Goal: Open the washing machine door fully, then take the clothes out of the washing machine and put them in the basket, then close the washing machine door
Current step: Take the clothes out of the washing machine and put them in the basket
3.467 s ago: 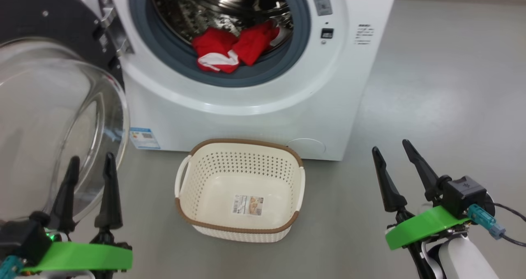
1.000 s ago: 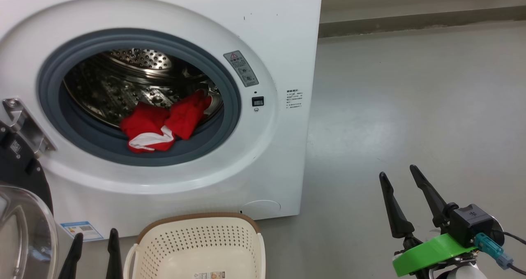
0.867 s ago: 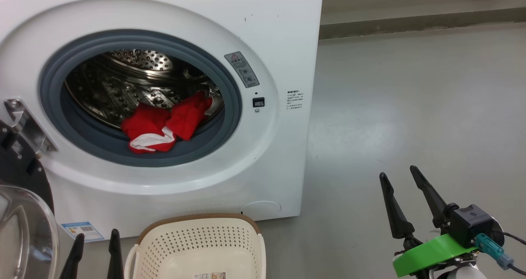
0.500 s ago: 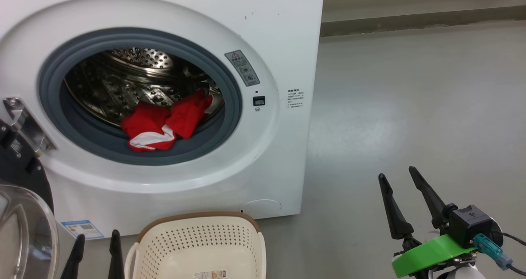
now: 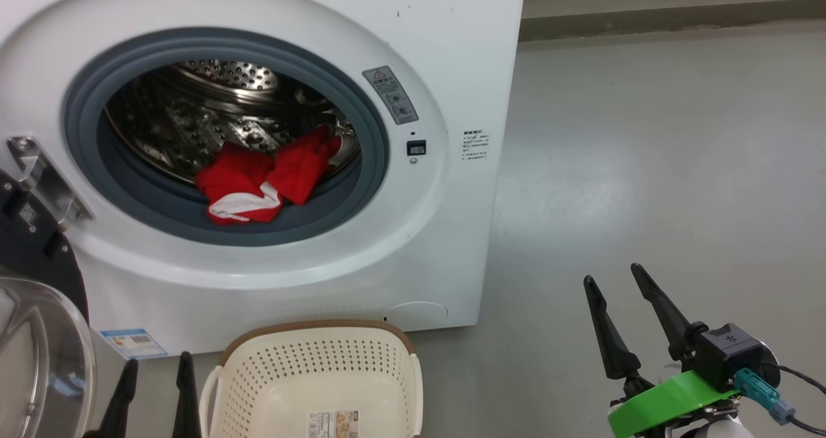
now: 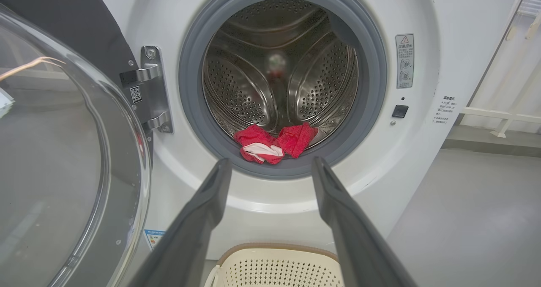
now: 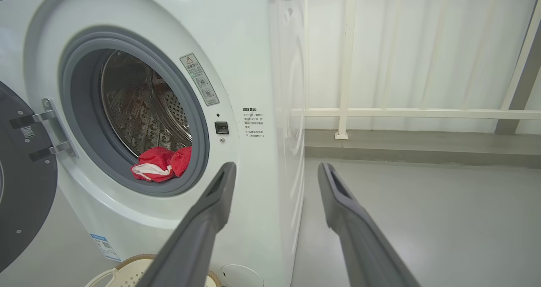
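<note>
The left pincer and right pincer are spread, empty; the clothes, at six o'clock in the drum, are best clamped mid-bundle, clear of the grey ring.

Washing machine mouth clear — door hangs aside left, basket sits beneath.

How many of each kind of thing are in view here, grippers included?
washing machine: 1
washing machine door: 1
basket: 1
clothes: 1 red bundle, pieces hard to separate
grippers: 2, left gripper and right gripper
Total: 6
</note>
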